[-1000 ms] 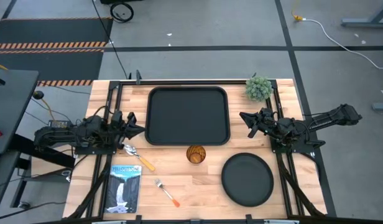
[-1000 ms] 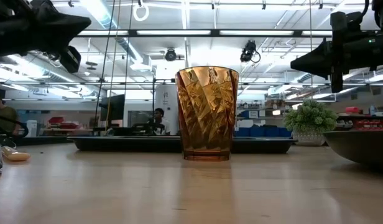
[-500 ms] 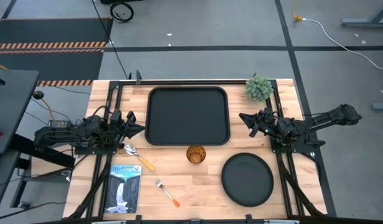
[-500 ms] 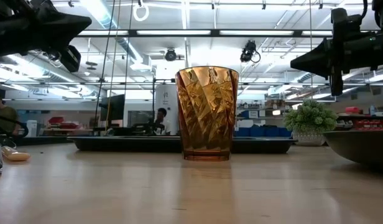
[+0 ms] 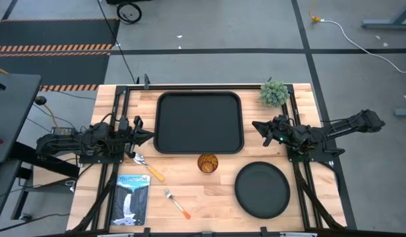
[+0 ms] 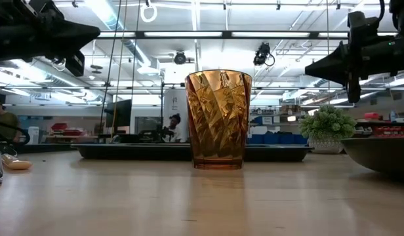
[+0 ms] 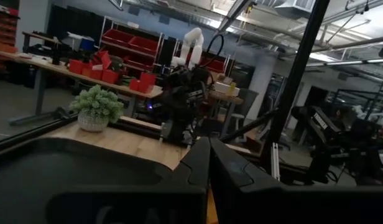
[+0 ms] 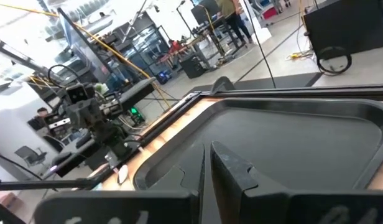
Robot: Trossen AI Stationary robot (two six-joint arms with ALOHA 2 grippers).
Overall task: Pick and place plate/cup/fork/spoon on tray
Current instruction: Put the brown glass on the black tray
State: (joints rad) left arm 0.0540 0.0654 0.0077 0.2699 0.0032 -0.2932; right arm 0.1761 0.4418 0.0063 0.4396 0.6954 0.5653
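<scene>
On the bench, tray [image 5: 200, 123] sits bare; plate [image 5: 261, 189], cup [image 5: 207, 162], spoon [image 5: 145, 165], fork [image 5: 177, 204] lie outside it. Left gripper [image 5: 146, 135] & right gripper [image 5: 258, 125] flank tray, fingers apparently pressed together. Step: pre-pick. Next: spread, descend.

You have a small potted plant [image 5: 274, 93] just behind the right pincer, and a booklet [image 5: 133, 199] lying flat on the table [image 5: 209, 197] near the left pincer.

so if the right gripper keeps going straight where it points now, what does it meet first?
Likely nothing at first. The right gripper, fingers shut, points across the large black rectangular tray, raised above it, towards the left gripper opposite. Exact height is hard to judge.
</scene>
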